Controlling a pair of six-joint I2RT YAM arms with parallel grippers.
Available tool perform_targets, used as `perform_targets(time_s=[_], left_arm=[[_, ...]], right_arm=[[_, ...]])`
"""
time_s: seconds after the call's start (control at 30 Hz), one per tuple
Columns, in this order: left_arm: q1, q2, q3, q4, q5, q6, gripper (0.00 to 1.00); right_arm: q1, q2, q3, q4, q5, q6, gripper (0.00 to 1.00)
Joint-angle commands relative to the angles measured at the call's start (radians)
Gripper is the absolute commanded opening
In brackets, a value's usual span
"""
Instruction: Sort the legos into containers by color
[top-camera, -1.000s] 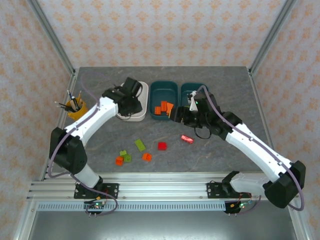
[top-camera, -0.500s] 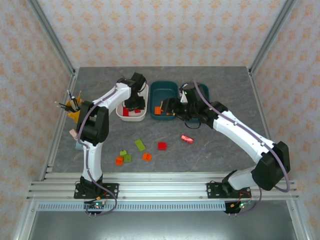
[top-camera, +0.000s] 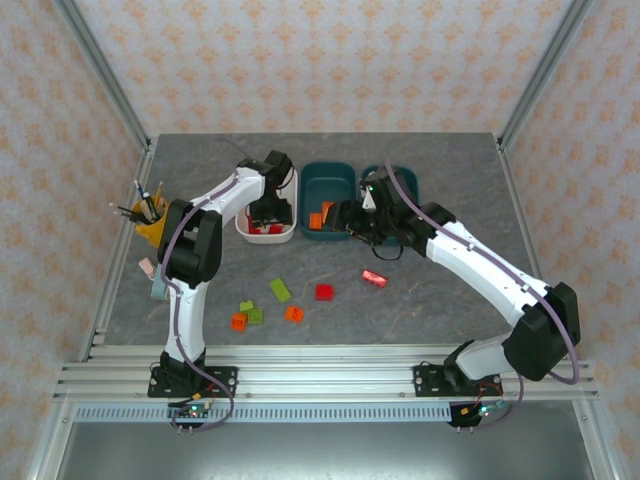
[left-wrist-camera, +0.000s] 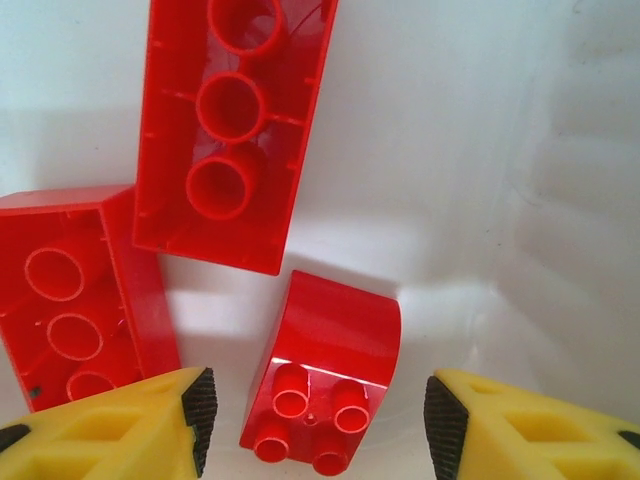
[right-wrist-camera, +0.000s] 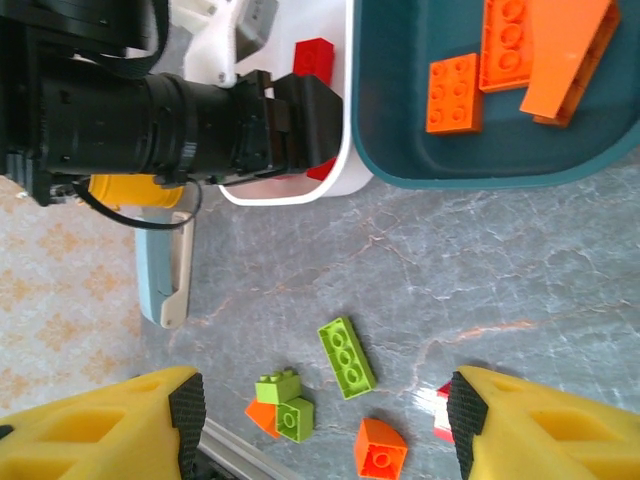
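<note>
Legos: one curved red brick (left-wrist-camera: 335, 345) lies free between the left pincer's (left-wrist-camera: 318, 420) parted jaws on the white tub's (left-wrist-camera: 480, 150) floor. Lift straight up, clear of its wall. Right pincer (right-wrist-camera: 320, 430), parted and empty, hangs beside the teal tub (right-wrist-camera: 400, 90); loose legos (right-wrist-camera: 347, 357) lie on the bench (right-wrist-camera: 480, 260).

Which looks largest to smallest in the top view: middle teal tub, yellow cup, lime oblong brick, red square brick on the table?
1. middle teal tub
2. yellow cup
3. lime oblong brick
4. red square brick, only slightly smaller than the lime one
</note>
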Motion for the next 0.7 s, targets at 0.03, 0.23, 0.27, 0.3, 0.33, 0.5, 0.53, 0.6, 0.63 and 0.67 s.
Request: perform_targets(time_s=[0.03,0.23,0.27,0.3,0.33,0.5,0.53,0.6,0.63,0.67], left_arm=[[0.005,-0.138,0.034,-0.053,-0.038,-0.032,0.65],[0.004,-0.388,-0.032,-0.065,-0.097,-0.114,0.72],[0.004,-0.449,-0.071,-0.055,-0.098,-0.156,0.73],[0.003,-0.503,-0.105,-0.047,-0.096,-0.170,0.74],[0.002,-0.570,-0.154,-0.041,-0.095,-0.190,0.75],[-0.014,-0.926,-0.420,-0.028,-0.104,-0.269,0.79],[-0.014,-1.008,-0.478,-0.036,-0.104,-0.288,0.80],[-0.016,-1.157,-0.571,-0.059,-0.103,-0.319,0.83],[-0.016,-1.234,-0.615,-0.076,-0.101,-0.332,0.83],[-0.015,-1.305,-0.652,-0.096,-0.099,-0.344,0.84]], right_arm=[[-0.004,0.000,0.067,-0.083,0.062,-0.079,0.66],[0.077,0.043,0.142,-0.165,0.131,-0.193,0.65],[0.110,0.062,0.158,-0.180,0.148,-0.215,0.65],[0.141,0.078,0.170,-0.189,0.164,-0.231,0.65],[0.180,0.104,0.181,-0.196,0.181,-0.247,0.65],[0.353,0.264,0.240,-0.231,0.261,-0.285,0.65],[0.380,0.309,0.256,-0.236,0.275,-0.289,0.65],[0.427,0.390,0.300,-0.256,0.299,-0.297,0.66],[0.448,0.436,0.328,-0.272,0.319,-0.298,0.66],[0.463,0.483,0.362,-0.294,0.338,-0.293,0.67]])
